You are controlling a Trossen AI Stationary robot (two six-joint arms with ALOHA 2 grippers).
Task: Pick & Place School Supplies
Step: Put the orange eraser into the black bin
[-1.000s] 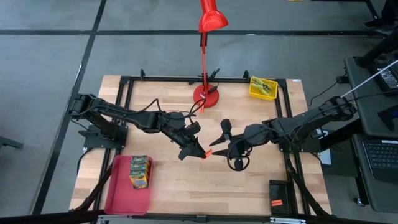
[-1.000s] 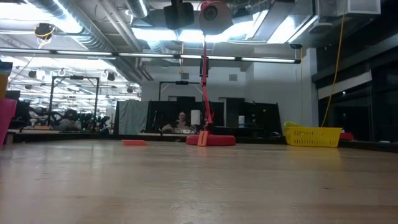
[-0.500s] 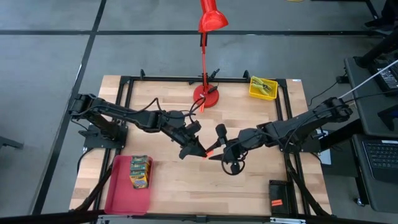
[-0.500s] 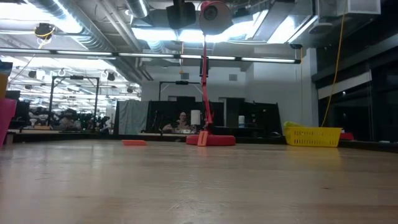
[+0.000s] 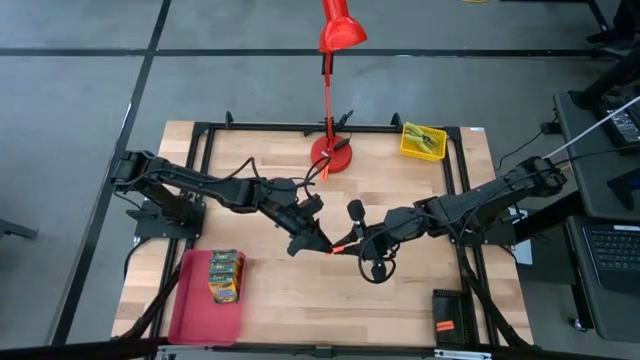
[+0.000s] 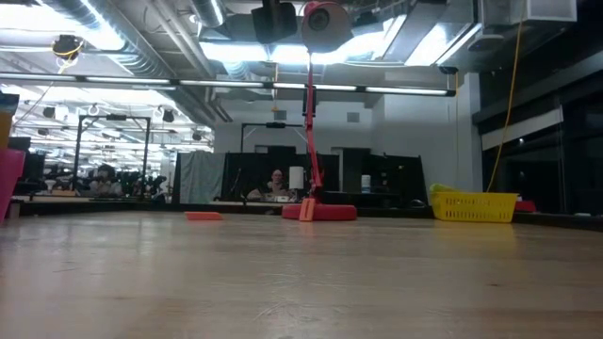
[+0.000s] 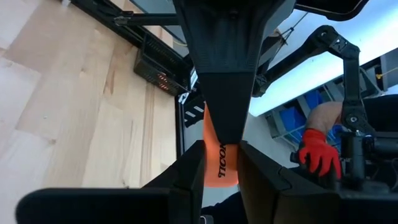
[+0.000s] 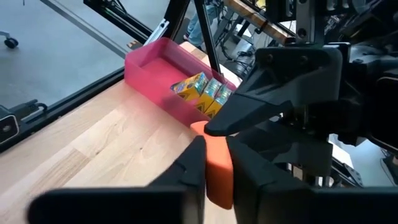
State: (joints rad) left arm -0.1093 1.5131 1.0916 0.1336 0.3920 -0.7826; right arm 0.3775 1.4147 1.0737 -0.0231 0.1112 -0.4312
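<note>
- A wooden surface (image 5: pixel 400 200) seen from above, with two dark robot arms reaching toward its middle from opposite sides.
- The left claw (image 5: pixel 322 245) and the right claw (image 5: pixel 347 246) meet tip to tip near the centre, above the surface.
- A small orange piece (image 5: pixel 335 246) sits between the two claws.
- In the left wrist view, the left claw (image 7: pixel 221 163) is clenched on the orange piece (image 7: pixel 219 163), which bears dark lettering; the other arm's dark finger comes onto the piece from the far side.
- In the right wrist view, the right claw (image 8: pixel 216 165) has its fingers pressed against both sides of the orange piece (image 8: pixel 217 163), with the left claw's tip touching it from beyond. Both claws are grasping the same piece.
- A flat red tray (image 5: pixel 190 310) lies at the near left corner of the surface, holding yellow-and-green crayon boxes (image 5: pixel 226 275).
- A small yellow basket (image 5: pixel 423 141) stands at the far right corner with a yellow-green handled tool in it.
- A tall red desk lamp (image 5: pixel 331 150) stands at the far edge, middle.
- In the low view, another orange piece (image 6: pixel 203 216) lies flat on the surface, far back, left of the lamp base.
</note>
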